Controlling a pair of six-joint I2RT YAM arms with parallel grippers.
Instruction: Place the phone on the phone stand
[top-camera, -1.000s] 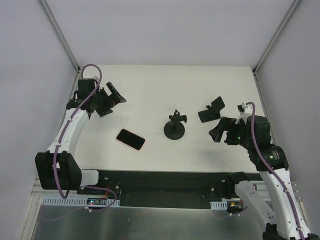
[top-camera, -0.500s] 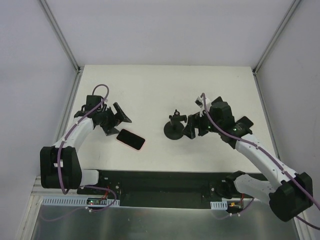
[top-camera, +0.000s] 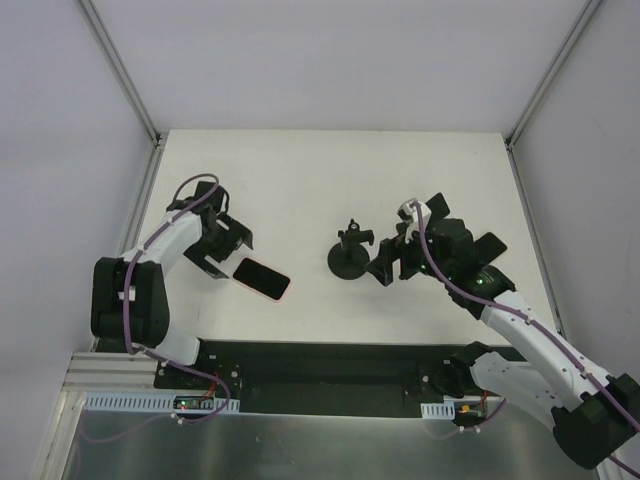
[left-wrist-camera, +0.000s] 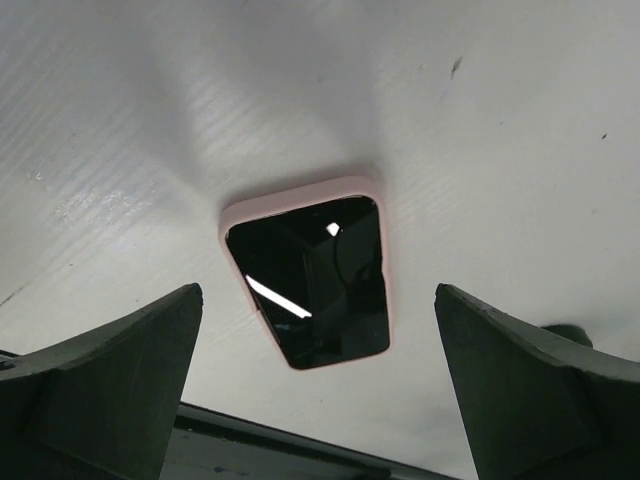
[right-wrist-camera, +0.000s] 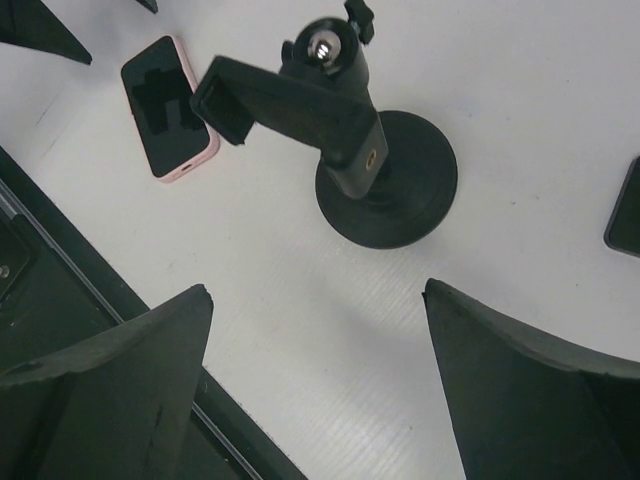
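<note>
phone (top-camera: 262, 279): pink-cased, dark screen facing up, lying flat on the white surface (top-camera: 300, 180) at front left, well apart from the phone stand (top-camera: 350, 255) and not touching it.

phone stand: black, round base sitting on the surface near the centre, angled cradle arm rising from it; in the right wrist view (right-wrist-camera: 370, 170) the cradle is carrying nothing.

left gripper (top-camera: 228, 252): hovering just beside the phone's far-left end, jaws spread wide, grasping nothing; in the left wrist view the phone (left-wrist-camera: 310, 283) is showing between the two fingers (left-wrist-camera: 120, 370), apart from both.

right gripper (top-camera: 392, 255): hanging just right of the stand, released and spread; in the right wrist view (right-wrist-camera: 318, 290) its fingers are framing bare surface in front of the base, touching nothing.
</note>
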